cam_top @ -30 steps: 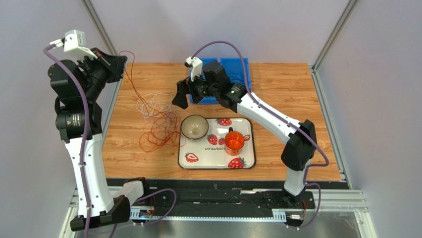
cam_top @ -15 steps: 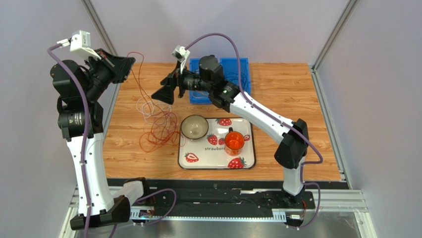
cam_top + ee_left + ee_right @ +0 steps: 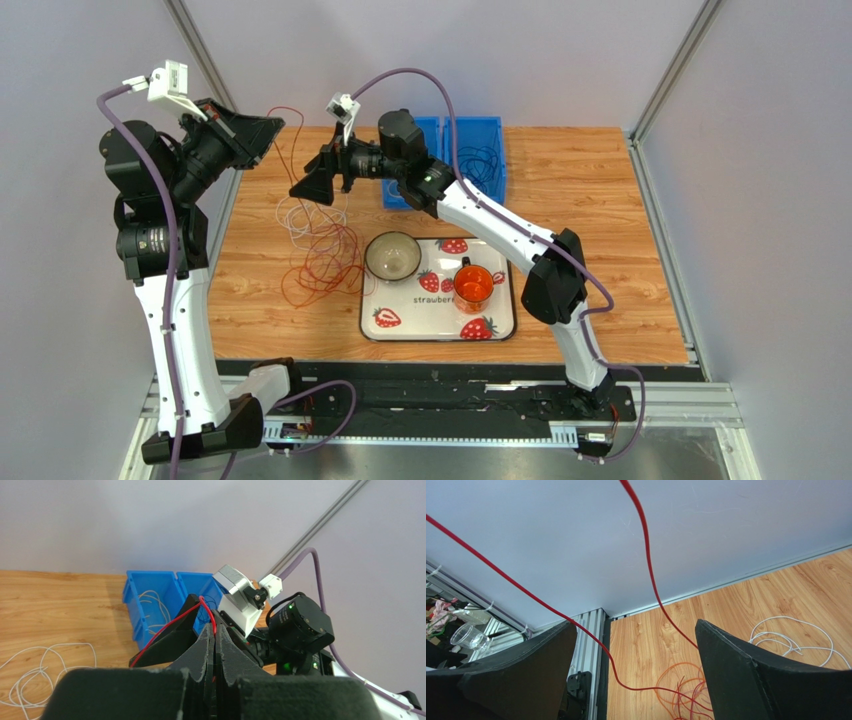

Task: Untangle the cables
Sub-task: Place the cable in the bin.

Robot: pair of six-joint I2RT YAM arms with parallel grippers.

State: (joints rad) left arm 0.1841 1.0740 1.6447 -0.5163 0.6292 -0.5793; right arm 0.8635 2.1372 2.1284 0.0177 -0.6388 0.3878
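The cables lie tangled on the left of the wooden table: white loops (image 3: 303, 212) above orange and red loops (image 3: 322, 268). One red cable (image 3: 284, 150) rises from the tangle to my left gripper (image 3: 266, 134), held high near the back left corner. In the left wrist view that gripper (image 3: 215, 630) is shut on the red cable (image 3: 170, 626). My right gripper (image 3: 312, 186) hovers open just right of it, above the white loops. In the right wrist view its jaws (image 3: 635, 626) stand wide, and two strands of the red cable (image 3: 649, 575) run through the gap without touching them.
Blue bins (image 3: 497, 128) at the back centre hold a dark cable (image 3: 481, 160) and a pale one (image 3: 150, 605). A strawberry tray (image 3: 500, 325) in front carries a bowl (image 3: 392, 256) and an orange cup (image 3: 472, 286). The aluminium frame (image 3: 592, 645) borders the table's left edge.
My right arm has swung left and upward, from beside the blue bins to near the left gripper. The left gripper has shifted slightly right, still holding the red cable.
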